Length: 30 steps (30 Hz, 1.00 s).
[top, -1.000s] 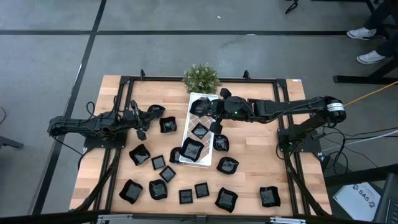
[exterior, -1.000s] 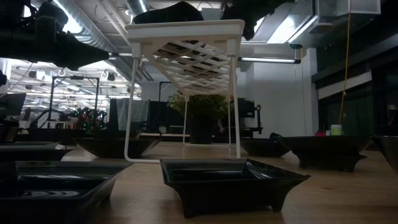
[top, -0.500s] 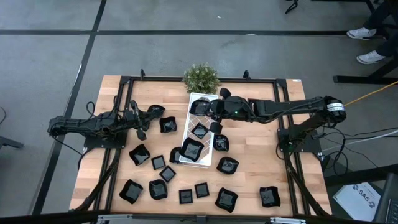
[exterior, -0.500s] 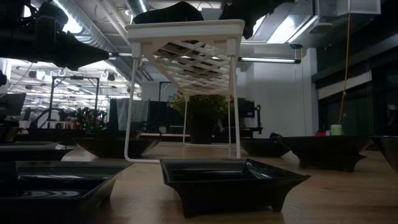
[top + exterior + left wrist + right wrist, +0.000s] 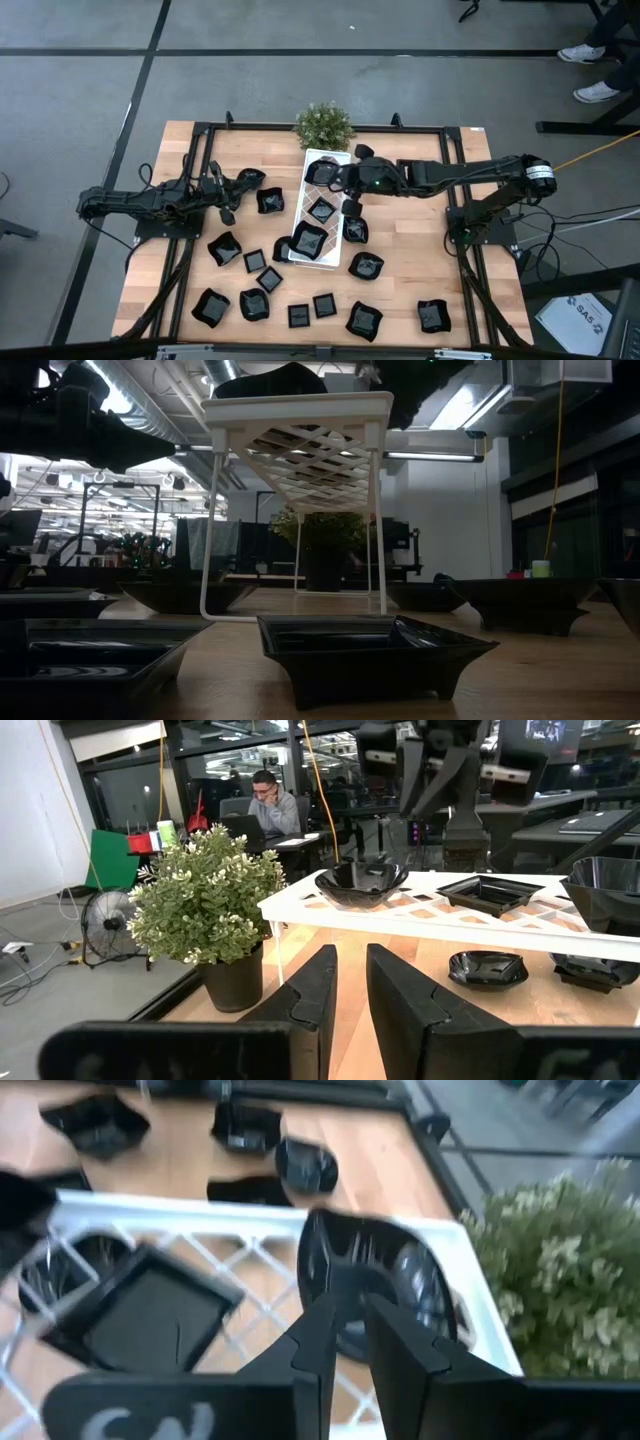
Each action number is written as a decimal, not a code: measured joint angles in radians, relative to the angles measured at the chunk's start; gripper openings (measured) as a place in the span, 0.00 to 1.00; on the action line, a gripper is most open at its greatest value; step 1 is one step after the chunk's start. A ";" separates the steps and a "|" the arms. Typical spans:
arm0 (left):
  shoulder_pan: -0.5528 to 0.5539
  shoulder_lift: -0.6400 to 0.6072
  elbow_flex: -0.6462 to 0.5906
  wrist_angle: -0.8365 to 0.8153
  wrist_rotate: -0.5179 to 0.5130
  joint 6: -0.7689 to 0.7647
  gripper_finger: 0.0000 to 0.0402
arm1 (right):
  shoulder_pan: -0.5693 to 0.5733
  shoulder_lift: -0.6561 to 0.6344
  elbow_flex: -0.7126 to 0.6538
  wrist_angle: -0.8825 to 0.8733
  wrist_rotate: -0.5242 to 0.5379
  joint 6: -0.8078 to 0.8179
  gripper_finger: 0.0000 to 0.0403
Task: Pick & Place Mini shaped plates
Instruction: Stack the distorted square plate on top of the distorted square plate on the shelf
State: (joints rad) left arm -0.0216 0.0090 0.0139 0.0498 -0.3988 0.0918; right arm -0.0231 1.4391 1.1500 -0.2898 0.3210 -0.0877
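Observation:
Three glossy black mini plates sit on the white lattice tray (image 5: 312,192): a round one (image 5: 320,172) at its far end, a square one (image 5: 321,210) in the middle and a bigger one (image 5: 308,241) at its near end. Several more lie scattered on the wooden table, such as a dish (image 5: 270,200) left of the tray. My right gripper (image 5: 342,180) hovers just right of the round plate (image 5: 400,1280), slightly open and empty. My left gripper (image 5: 234,186) waits left of the tray beside another dish (image 5: 250,178), slightly open and empty.
A small green potted plant (image 5: 323,124) stands at the far edge behind the tray. The tray stands raised on thin white legs (image 5: 210,510). Black frame rails (image 5: 455,215) run along the table's sides. A person sits in the room beyond (image 5: 270,805). Bare wood shows right of the tray (image 5: 410,240).
My right gripper has barely moved and is still beside the round plate at the tray's far end. The plate stays where it was on the tray.

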 joint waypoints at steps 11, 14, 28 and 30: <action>0.000 0.000 0.000 0.000 0.000 0.000 0.13 | 0.061 0.000 0.000 -0.112 -0.193 -0.051 0.16; 0.000 0.000 0.000 0.000 0.000 0.000 0.13 | 0.098 0.000 0.000 -0.153 -0.220 -0.051 0.15; 0.000 0.000 0.000 0.000 0.000 0.000 0.14 | 0.282 0.000 0.000 -0.307 -0.302 0.185 0.15; 0.000 0.000 0.000 0.000 0.000 0.000 0.14 | 0.308 0.000 0.000 -0.324 -0.333 0.237 0.15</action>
State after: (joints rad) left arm -0.0216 0.0088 0.0139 0.0500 -0.3989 0.0921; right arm 0.2847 1.4387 1.1500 -0.6134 -0.0115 0.1498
